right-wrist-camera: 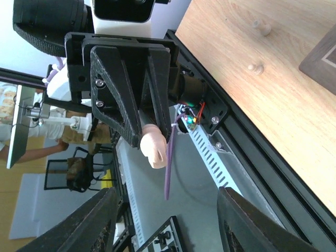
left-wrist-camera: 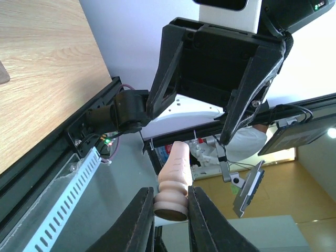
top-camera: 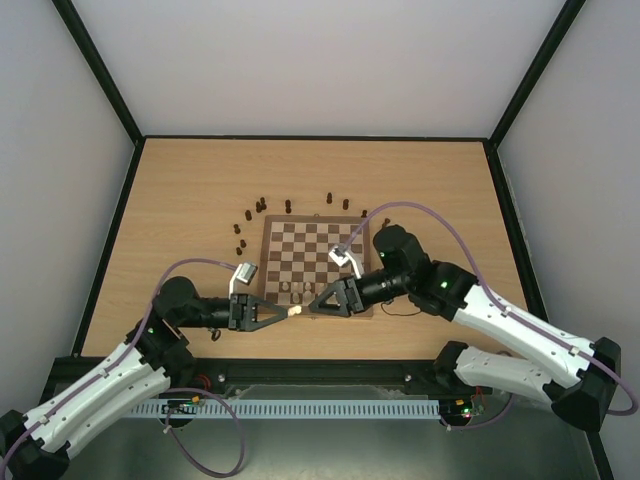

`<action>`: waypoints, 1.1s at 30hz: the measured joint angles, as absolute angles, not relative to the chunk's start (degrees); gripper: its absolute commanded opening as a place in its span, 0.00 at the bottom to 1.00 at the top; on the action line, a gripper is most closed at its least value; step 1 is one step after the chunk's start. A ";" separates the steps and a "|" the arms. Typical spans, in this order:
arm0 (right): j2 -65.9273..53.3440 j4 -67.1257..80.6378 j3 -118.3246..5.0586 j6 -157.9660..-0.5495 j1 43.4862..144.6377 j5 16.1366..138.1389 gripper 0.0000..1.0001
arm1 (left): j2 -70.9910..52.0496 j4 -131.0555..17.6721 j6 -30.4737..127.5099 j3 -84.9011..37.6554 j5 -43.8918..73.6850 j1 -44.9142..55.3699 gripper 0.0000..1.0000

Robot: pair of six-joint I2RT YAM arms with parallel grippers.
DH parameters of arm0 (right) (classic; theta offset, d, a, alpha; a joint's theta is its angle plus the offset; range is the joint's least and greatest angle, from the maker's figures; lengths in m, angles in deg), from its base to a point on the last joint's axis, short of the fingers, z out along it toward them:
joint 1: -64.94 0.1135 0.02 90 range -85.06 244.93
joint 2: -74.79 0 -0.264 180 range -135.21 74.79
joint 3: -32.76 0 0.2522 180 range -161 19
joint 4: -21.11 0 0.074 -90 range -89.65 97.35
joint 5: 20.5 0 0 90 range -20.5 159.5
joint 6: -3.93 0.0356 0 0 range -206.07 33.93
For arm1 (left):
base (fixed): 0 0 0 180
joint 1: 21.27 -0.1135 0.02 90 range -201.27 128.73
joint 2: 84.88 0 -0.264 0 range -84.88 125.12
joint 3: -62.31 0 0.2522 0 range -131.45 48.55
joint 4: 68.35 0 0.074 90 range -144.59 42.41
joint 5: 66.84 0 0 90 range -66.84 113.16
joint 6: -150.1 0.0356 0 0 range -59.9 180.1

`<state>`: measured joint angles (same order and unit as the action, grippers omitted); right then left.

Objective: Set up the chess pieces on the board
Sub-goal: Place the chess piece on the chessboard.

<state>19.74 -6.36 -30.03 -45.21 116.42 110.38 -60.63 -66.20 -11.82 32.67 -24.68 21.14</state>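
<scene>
My left gripper (top-camera: 285,313) is shut on a pale cream chess piece (top-camera: 294,311) and holds it in the air just off the board's near edge. In the left wrist view the cream piece (left-wrist-camera: 173,181) is clamped by its base between the two fingers (left-wrist-camera: 140,220), its top pointing at my right gripper (left-wrist-camera: 220,68). My right gripper (top-camera: 318,302) is open and empty, facing the left one tip to tip. In the right wrist view the cream piece (right-wrist-camera: 155,149) sticks out of the left gripper (right-wrist-camera: 131,89). The board (top-camera: 315,240) holds a few cream pieces (top-camera: 297,291) near its front.
Several dark brown pieces (top-camera: 262,205) stand on the tabletop around the board's far and left sides. Two cream pieces (right-wrist-camera: 255,67) lie on the table beside the board's corner (right-wrist-camera: 320,58). The black table rail and cable tray (top-camera: 300,408) run along the near edge.
</scene>
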 measured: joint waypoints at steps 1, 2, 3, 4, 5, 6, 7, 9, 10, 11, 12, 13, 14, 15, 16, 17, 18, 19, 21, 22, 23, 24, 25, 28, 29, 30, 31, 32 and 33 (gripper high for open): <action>19.55 -5.82 -29.84 -45.06 116.77 110.45 0.51 | -60.63 -66.66 -12.22 32.78 -24.70 21.14 0.09; 19.28 -5.21 -29.69 -44.86 117.18 110.49 0.51 | -60.63 -66.99 -12.41 32.82 -24.70 21.14 0.09; 18.87 -4.42 -29.53 -44.53 117.80 110.53 0.50 | -60.65 -67.39 -12.61 32.82 -24.68 21.14 0.09; 18.52 -3.89 -29.47 -44.49 118.28 110.56 0.49 | -60.69 -67.65 -12.78 32.82 -24.65 21.14 0.09; 18.04 -3.22 -29.42 -44.23 118.89 110.58 0.48 | -60.76 -67.80 -12.85 32.82 -24.65 21.14 0.09; 17.69 -2.76 -29.40 -44.10 119.24 110.58 0.47 | -60.87 -67.95 -12.98 32.84 -24.63 21.14 0.09; 17.38 -2.32 -29.40 -43.83 119.63 110.58 0.47 | -60.93 -68.00 -13.00 32.84 -24.63 21.14 0.09; 16.88 -1.23 -29.36 -43.40 120.24 110.58 0.45 | -61.02 -67.95 -13.00 32.86 -24.61 21.14 0.09; 16.73 -0.83 -29.36 -43.24 120.46 110.58 0.44 | -61.04 -67.93 -13.00 32.86 -24.61 21.14 0.09; 16.55 -0.29 -29.36 -43.03 120.70 110.58 0.44 | -61.11 -67.93 -13.00 32.86 -24.57 21.14 0.09; 16.40 0.11 -29.36 -42.89 120.92 110.60 0.42 | -61.19 -67.93 -12.98 32.86 -24.52 21.14 0.09; 16.22 0.43 -29.36 -42.74 121.16 110.60 0.41 | -61.28 -67.93 -12.98 32.86 -24.46 21.14 0.08; 16.00 0.83 -29.36 -42.50 121.34 110.60 0.40 | -61.33 -67.93 -12.98 32.86 -24.44 21.14 0.09; 15.76 1.15 -29.36 -42.28 121.51 110.60 0.40 | -61.35 -67.87 -12.98 32.86 -24.41 21.14 0.09; 15.48 1.42 -29.36 -42.11 121.62 110.60 0.39 | -61.39 -67.78 -12.98 32.86 -24.41 21.14 0.09; 15.22 1.57 -29.36 -42.04 121.66 110.60 0.39 | -61.44 -67.67 -12.96 32.86 -24.41 21.14 0.08; 14.93 1.77 -29.36 -41.93 121.69 110.60 0.38 | -61.54 -67.49 -12.94 32.86 -24.41 21.14 0.09; 14.61 1.96 -29.36 -41.87 121.71 110.60 0.38 | -61.63 -67.43 -12.94 32.89 -24.41 21.14 0.09; 13.97 2.38 -29.36 -41.84 121.71 110.60 0.36 | -61.72 -67.34 -12.94 32.89 -24.41 21.14 0.09; 13.69 2.55 -29.36 -41.87 121.73 110.60 0.35 | -61.81 -67.17 -12.89 32.89 -24.41 21.14 0.09; 13.38 2.64 -29.38 -41.82 121.75 110.60 0.34 | -61.94 -66.99 -12.76 32.89 -24.44 21.14 0.09; 13.08 2.73 -29.40 -41.80 121.82 110.60 0.34 | -61.98 -66.93 -12.70 32.89 -24.44 21.14 0.09; 12.75 2.77 -29.44 -41.71 121.93 110.60 0.33 | -62.00 -66.84 -12.52 32.89 -24.44 21.14 0.09; 12.01 2.97 -29.86 -41.69 122.06 110.60 0.32 | -62.03 -66.42 -12.30 32.93 -24.48 21.14 0.09; 11.83 3.06 -30.10 -41.69 122.08 110.60 0.32 | -62.03 -66.34 -12.28 33.04 -24.50 21.14 0.09; 11.68 3.23 -30.34 -41.69 122.10 110.60 0.31 | -62.03 -66.20 -12.26 33.21 -24.52 21.14 0.09; 11.63 3.41 -30.43 -41.69 122.17 110.60 0.29 | -62.03 -66.05 -12.22 33.32 -24.54 21.14 0.09; 11.61 3.47 -30.52 -41.67 122.21 110.60 0.28 | -62.03 -65.94 -12.13 33.54 -24.61 21.14 0.09; 11.55 3.47 -30.69 -41.69 122.34 110.58 0.28 | -62.00 -65.75 -12.11 33.63 -24.68 21.14 0.09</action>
